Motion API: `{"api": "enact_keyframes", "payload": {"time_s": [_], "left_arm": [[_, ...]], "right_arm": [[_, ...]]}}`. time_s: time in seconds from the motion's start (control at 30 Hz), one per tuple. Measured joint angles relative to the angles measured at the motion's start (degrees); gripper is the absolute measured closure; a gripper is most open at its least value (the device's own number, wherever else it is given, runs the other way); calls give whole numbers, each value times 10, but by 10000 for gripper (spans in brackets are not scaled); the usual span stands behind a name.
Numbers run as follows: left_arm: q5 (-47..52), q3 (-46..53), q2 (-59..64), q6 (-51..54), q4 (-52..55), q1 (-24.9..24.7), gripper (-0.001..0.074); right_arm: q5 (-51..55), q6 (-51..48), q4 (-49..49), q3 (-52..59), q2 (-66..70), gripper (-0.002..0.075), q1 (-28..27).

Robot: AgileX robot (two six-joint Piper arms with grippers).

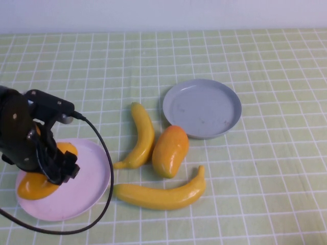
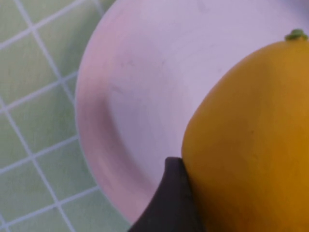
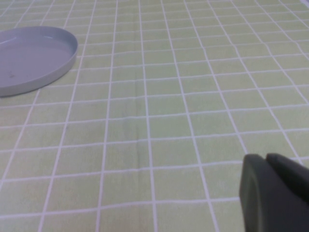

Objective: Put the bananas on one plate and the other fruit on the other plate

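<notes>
- Left claw (image 1: 51,166) over the pink plate (image 1: 92,178), jaws wide around a mango (image 1: 33,186) held above it.
- Right claw (image 3: 275,193) shut, empty, parked over bare worktop.
- Outstanding: second mango (image 1: 170,151) and both bananas (image 1: 140,135) on worktop (image 1: 265,194); grey plate (image 1: 202,108) empty.

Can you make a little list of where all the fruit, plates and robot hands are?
pink plate: empty, one mango held above it
left gripper: over the pink plate, around that mango
second mango: on the cloth, between the bananas
bananas: on the cloth
grey plate: empty
right gripper: shut, low over the cloth
</notes>
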Motion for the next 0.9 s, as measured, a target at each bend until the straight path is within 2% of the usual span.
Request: {"api": "enact_keyframes", "payload": {"time_s": [0.13,0.47,0.63,0.9], "left_arm": [[-10,3,21,-62,44,0,192],[-18,3,71,-87,53,23,192],[-17,3,71,-120,63,27,78],[18,-21,57,-153,86,27,66]], "right_arm": [[0,0,0,0,0,743,0],[0,0,0,0,0,743,0],[0,0,0,0,0,743,0],[0,0,0,0,0,743,0]]}}
